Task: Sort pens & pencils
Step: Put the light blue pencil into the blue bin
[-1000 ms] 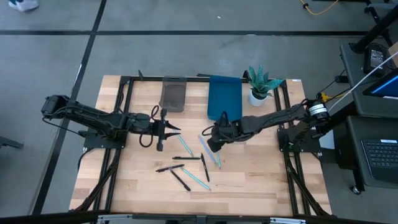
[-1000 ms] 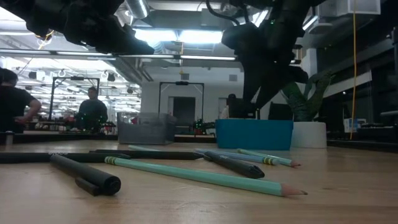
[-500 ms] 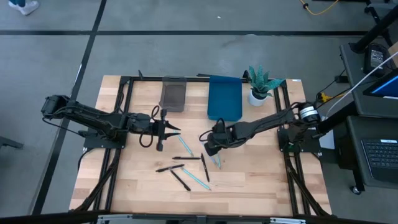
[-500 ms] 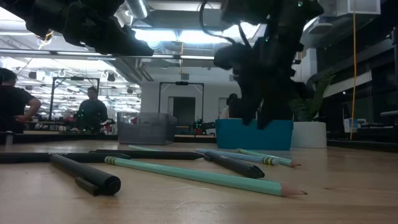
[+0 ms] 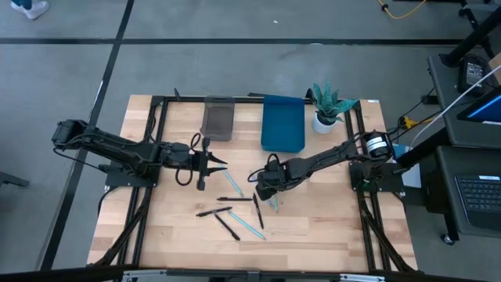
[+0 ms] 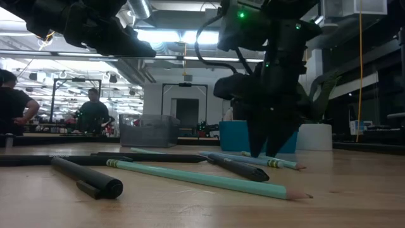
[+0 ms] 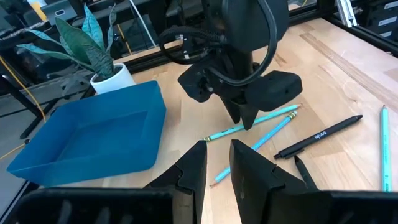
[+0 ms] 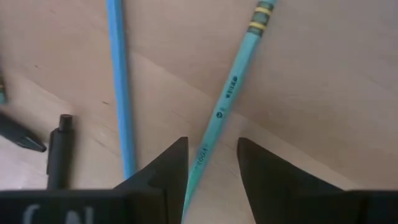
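Nearest, toward the 6 o'clock edge of the bench (image 5: 313, 235), a teal pencil (image 6: 202, 179) and a capped black pen (image 6: 85, 177) are lying flat among the loose pens & pencils (image 5: 239, 210). They are scattered around the bench's middle, some crossing each other.

Just past them, the right end effector (image 5: 262, 188) is pointing down at the bench. Its fingers are standing apart and straddling a teal pencil with a yellow-banded ferrule (image 8: 230, 93), which is not yet pinched. A plain blue pencil (image 8: 118, 81) is lying just beside it, with a black pen (image 8: 56, 155) a little farther off.

This pencil is probably light, stiff and narrow, so it is likely to roll or pivot if caught near one end. Gripping across the shaft near its middle, clear of the blue neighbour, looks the safest hold. The fingertips need to be almost touching the wood, because the pencil is lying so low.

At 9 o'clock the left end effector (image 5: 210, 163) is waiting above the bench, its fingers only narrowly parted and holding nothing.

Farthest, toward 12 o'clock, a grey tray (image 5: 218, 117) and a blue tray (image 5: 282, 124) are sitting side by side, with a potted plant (image 5: 329, 106) at about 1 o'clock.
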Controlling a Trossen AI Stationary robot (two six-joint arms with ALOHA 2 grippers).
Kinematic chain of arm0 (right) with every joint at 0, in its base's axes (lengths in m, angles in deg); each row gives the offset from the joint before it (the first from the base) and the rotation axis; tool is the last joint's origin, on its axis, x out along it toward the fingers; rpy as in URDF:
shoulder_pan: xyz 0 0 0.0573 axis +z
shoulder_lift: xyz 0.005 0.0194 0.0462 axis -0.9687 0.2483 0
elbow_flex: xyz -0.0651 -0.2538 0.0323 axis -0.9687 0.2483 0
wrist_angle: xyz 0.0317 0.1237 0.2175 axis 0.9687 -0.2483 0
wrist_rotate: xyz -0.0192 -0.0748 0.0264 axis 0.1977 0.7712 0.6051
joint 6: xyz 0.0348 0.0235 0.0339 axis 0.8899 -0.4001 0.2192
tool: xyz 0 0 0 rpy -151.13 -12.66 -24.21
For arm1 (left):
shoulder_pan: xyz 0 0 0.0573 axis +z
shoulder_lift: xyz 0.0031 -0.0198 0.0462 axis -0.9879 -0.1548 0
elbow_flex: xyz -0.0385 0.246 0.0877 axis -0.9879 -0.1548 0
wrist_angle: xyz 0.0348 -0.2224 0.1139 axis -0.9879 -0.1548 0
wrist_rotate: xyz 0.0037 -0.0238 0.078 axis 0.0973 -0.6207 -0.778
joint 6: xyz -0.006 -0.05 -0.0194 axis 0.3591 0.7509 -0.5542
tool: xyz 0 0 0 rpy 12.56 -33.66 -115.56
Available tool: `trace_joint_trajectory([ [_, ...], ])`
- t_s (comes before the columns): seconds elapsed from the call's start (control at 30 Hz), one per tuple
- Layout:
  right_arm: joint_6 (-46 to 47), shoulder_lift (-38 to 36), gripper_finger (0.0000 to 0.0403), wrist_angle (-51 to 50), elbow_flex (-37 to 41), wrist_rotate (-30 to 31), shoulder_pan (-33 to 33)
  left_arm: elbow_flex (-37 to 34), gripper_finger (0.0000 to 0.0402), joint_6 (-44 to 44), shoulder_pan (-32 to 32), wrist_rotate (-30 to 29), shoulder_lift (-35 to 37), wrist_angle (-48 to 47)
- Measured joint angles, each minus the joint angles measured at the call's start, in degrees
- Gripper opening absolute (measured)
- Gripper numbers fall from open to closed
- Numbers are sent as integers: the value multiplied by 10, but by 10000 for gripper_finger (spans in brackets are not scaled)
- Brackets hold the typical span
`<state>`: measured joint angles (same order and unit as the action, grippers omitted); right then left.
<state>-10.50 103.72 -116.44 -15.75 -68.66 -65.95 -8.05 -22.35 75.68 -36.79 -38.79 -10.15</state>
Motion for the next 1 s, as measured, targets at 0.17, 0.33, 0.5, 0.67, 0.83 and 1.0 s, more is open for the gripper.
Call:
trace_joint_trajectory([
  [0.17,3,2,142,-1,0,2,0,0,64,0,0,0,0,0],
  [0.33,3,2,141,-21,-1,2,0,0,64,0,0,0,0,0],
  [0.5,3,3,141,-36,-1,9,0,0,64,1,0,0,0,0],
  [0.67,1,3,141,-51,-1,11,0,0,64,4,0,0,0,0],
  [0.83,2,2,142,-72,8,13,0,0,64,5,0,0,0,-3],
  [1.0,2,2,142,-74,12,13,0,0,64,5,0,18,0,-3],
])
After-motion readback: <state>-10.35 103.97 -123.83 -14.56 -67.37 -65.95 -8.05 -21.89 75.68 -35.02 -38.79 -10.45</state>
